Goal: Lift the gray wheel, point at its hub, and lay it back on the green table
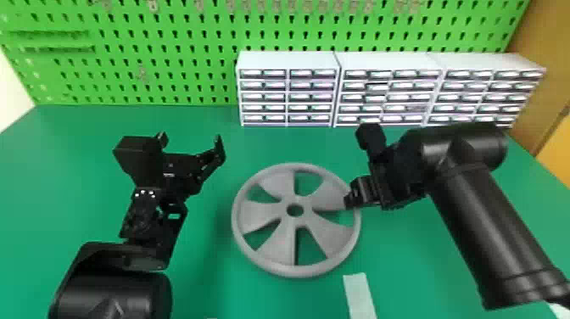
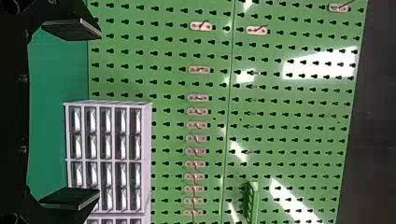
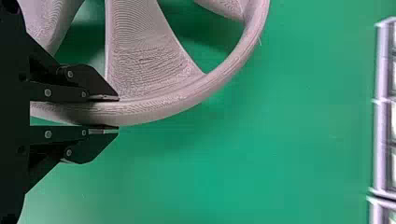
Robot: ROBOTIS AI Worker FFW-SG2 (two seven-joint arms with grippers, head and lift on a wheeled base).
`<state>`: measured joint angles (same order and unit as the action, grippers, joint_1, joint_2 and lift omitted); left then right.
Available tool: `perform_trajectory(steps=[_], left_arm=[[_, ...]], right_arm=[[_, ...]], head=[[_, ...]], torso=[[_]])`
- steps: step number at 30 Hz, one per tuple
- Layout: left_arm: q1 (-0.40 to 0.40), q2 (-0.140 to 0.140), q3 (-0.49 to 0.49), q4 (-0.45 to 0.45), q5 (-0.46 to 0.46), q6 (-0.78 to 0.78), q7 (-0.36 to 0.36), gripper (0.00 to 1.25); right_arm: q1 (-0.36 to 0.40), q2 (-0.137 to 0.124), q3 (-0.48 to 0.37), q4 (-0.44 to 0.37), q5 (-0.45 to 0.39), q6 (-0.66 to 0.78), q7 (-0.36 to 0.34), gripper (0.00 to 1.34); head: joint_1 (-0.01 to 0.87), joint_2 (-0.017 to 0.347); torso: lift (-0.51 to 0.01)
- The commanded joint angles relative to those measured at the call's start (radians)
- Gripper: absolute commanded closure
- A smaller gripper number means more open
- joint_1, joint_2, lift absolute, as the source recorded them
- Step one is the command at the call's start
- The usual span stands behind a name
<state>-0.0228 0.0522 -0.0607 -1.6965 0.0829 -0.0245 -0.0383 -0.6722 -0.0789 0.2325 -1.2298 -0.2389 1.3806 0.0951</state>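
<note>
On the green table's [image 1: 203, 292] middle ground we list one gray wheel [image 1: 275, 248], seen over the tabletop, its face with five broad blades and a round hub [image 1: 294, 201] turned upward; whether its underside touches the surface we cannot tell. At the wheel's right side we enter the right gripper [image 1: 350, 201], closed on the rim; in the right wrist view we see the right gripper [image 3: 116, 113] with one flat finger on either side of that rim. To the left of the wheel, well apart from it, we record the left gripper [image 1: 191, 140], fingers spread wide, the pair also standing far apart in the left wrist view. Along the back, to the right, we count three white drawer cabinets [image 1: 286, 91], set side by side in a row. Behind them we note a green pegboard [image 1: 148, 25] with small hooks [image 2: 198, 98] and a slotted green holder [image 2: 252, 200] mounted on it. Near the wheel, on the robot's side of the table, we register one pale strip [image 1: 359, 295], lying flat.
</note>
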Motion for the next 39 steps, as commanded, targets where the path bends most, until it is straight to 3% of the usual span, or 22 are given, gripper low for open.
perform_trajectory(steps=[1,11,23,39], left_arm=[[0.001,0.000,0.001,0.000,0.000,0.000,0.000,0.10],[0.001,0.000,-0.001,0.000,0.003,0.002,0.000,0.10],[0.003,0.000,0.001,0.000,0.006,0.002,0.000,0.10],[0.001,0.000,-0.001,0.001,0.009,0.002,0.000,0.10]], right_arm=[[0.029,-0.004,-0.050,-0.066,0.016,-0.031,0.000,1.17],[0.121,-0.010,-0.139,-0.234,0.030,-0.176,-0.002,1.17],[0.256,-0.006,-0.208,-0.359,0.007,-0.512,-0.002,1.17],[0.427,-0.002,-0.182,-0.409,0.070,-1.074,0.000,1.18]], head=[[0.692,0.048],[0.692,0.048],[0.692,0.048],[0.692,0.048]], torso=[[-0.093],[-0.093],[-0.093],[-0.093]])
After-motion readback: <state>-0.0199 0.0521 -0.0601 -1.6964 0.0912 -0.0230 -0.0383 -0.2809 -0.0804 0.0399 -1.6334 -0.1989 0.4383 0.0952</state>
